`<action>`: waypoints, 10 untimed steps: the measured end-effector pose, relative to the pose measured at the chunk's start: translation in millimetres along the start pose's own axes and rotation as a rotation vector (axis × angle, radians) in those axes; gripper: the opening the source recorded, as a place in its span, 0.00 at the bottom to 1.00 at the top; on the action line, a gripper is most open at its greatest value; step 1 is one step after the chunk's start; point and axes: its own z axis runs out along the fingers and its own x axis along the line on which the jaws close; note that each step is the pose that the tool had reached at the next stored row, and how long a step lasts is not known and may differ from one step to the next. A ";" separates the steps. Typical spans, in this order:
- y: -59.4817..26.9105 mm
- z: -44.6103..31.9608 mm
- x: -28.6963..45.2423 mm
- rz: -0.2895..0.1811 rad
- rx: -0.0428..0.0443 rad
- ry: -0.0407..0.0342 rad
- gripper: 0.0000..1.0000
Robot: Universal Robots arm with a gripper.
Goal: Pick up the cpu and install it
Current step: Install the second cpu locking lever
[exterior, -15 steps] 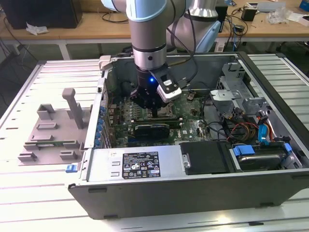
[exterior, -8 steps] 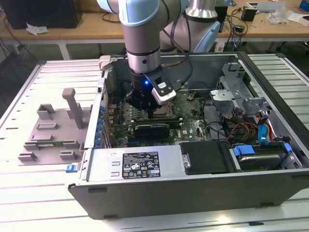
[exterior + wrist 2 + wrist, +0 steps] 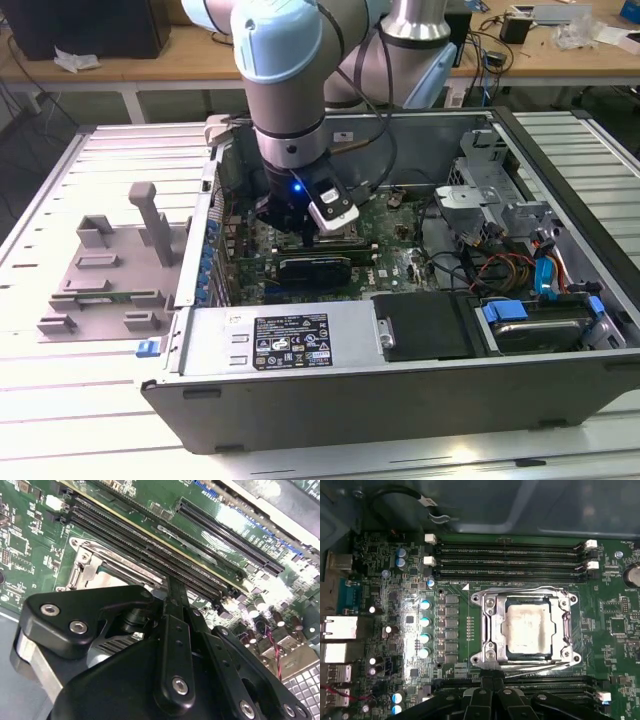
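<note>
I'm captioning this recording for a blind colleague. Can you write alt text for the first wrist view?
A silver-topped cpu sits inside the metal-framed socket on a green motherboard, seen from straight above. Long dark memory slots run along the side of the socket, and the arm's black pincer juts in at the picture's edge, beside the socket.

Silver, pale-smeared cpu (image 3: pixel 527 628) on green motherboard (image 3: pixel 455 645), black gripper (image 3: pixel 492 690)
</note>
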 end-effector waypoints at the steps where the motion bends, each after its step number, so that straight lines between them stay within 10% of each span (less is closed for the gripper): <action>1: -0.2 2.0 0.5 0.001 -0.0083 -0.0006 0.11; 10: -1.1 5.6 3.8 0.003 -0.0508 -0.0090 0.11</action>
